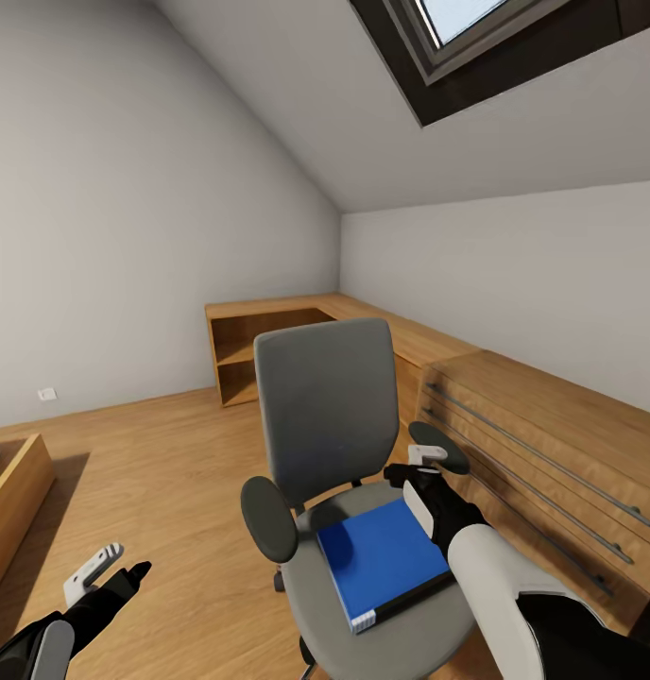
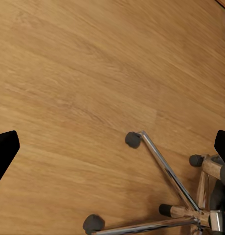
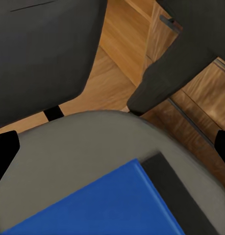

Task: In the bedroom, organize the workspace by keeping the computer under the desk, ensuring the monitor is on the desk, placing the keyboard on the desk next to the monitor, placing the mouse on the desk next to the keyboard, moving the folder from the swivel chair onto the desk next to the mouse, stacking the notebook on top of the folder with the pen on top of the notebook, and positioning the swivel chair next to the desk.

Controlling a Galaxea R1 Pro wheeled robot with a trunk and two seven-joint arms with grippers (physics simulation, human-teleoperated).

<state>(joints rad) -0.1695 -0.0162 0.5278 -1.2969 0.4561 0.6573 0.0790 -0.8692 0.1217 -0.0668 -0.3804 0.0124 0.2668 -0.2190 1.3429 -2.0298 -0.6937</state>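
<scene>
The flat bright-blue folder with a dark spine and white page edges lies flat on the seat of the grey upholstered swivel chair, toward the seat's right half, with its white page edges facing the seat's front rim. Bare grey seat shows on the folder's left and in front of it. In the right wrist view the folder's far corner stops short of the seat's back edge, and its dark spine runs along its right side.

The right pincer hovers just above the folder's far right corner, close beside the chair's right black armrest. Its fingertips stand wide apart at the edges of the right wrist view and hold nothing.

The left pincer hangs low over the light wooden plank floor, to the left of the chair and well apart from it. Its fingers are spread wide and empty. The left wrist view shows the chair's chrome star base with black casters resting on the floor.

A low light-wood cabinet with long metal rails stands just beside the chair's right side, leaving a narrow gap there. Open floor extends to the chair's left. A light-wood box edge sits at the far left.
</scene>
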